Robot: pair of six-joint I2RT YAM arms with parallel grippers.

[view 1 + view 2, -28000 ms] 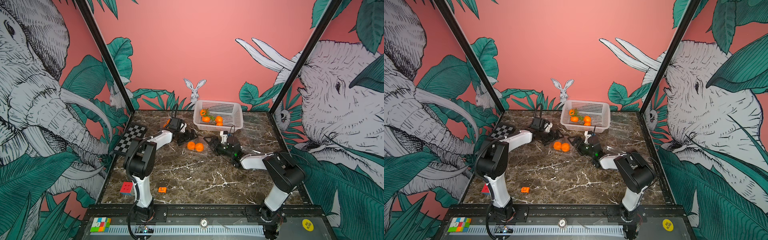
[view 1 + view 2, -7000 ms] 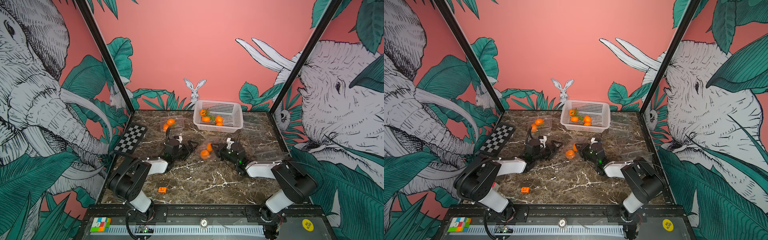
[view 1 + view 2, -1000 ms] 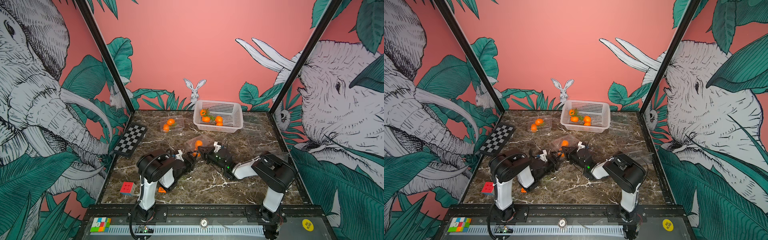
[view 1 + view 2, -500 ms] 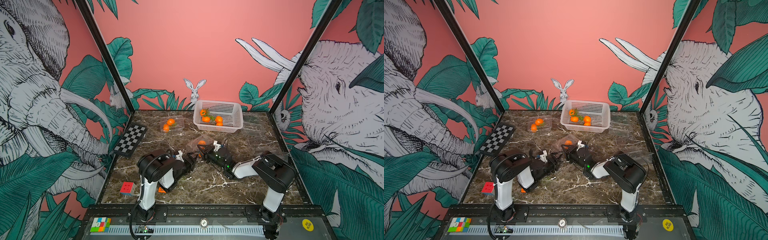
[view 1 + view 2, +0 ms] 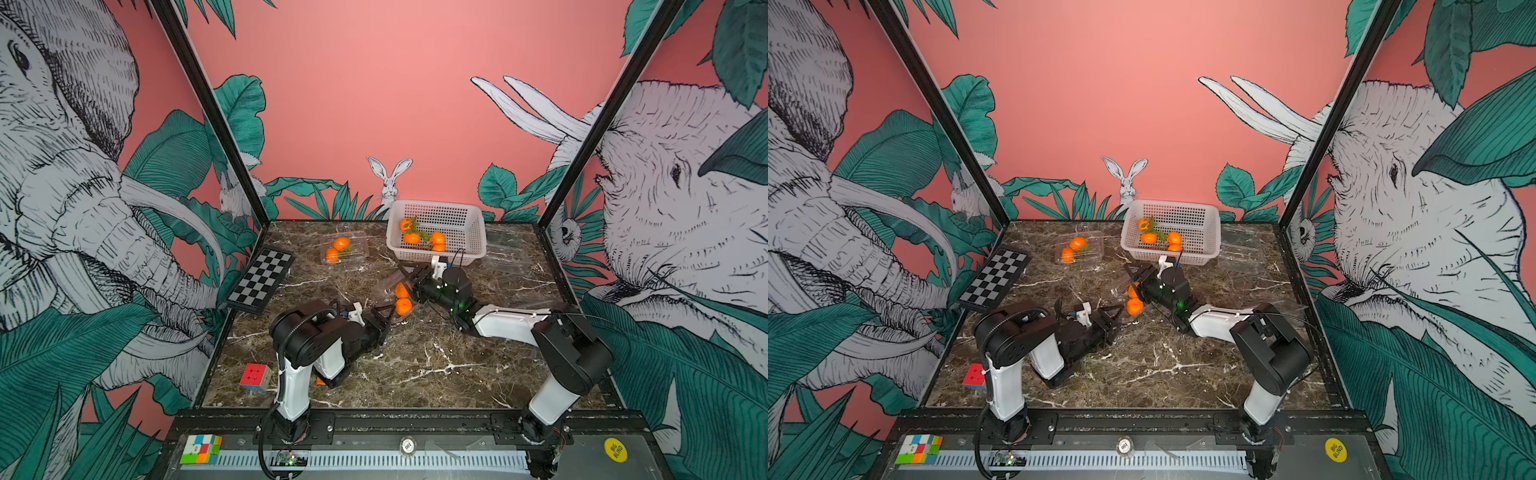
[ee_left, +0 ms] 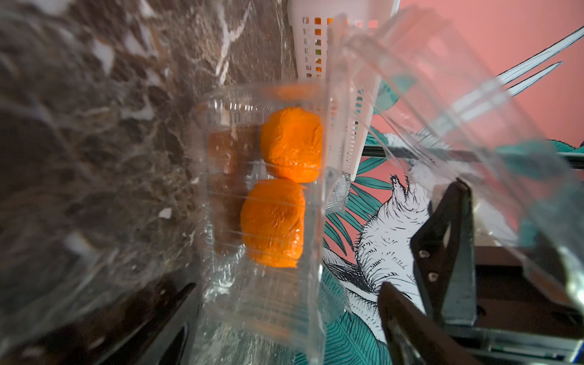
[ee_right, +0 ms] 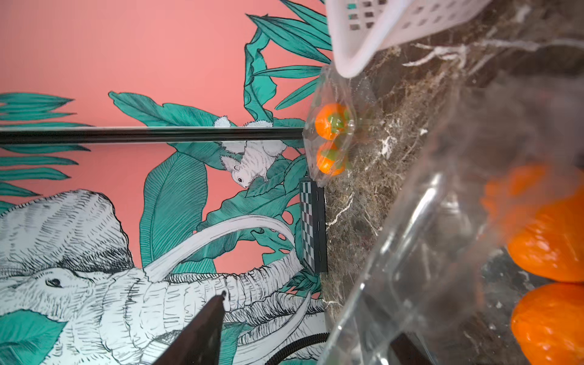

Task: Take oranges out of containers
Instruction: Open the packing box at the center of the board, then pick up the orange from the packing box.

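Two oranges are seen in the opened container just in front of the basket, flanked by the left gripper and right gripper, both spread wide and released.

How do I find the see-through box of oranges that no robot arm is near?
Find the white perforated plastic basket below the painted rabbit. Beside it, towards the black-and-white checkerboard, lies a small clear plastic clamshell box holding two leafy oranges. The other fruit-filled clear box sits between the left gripper and right gripper; this one stands alone.
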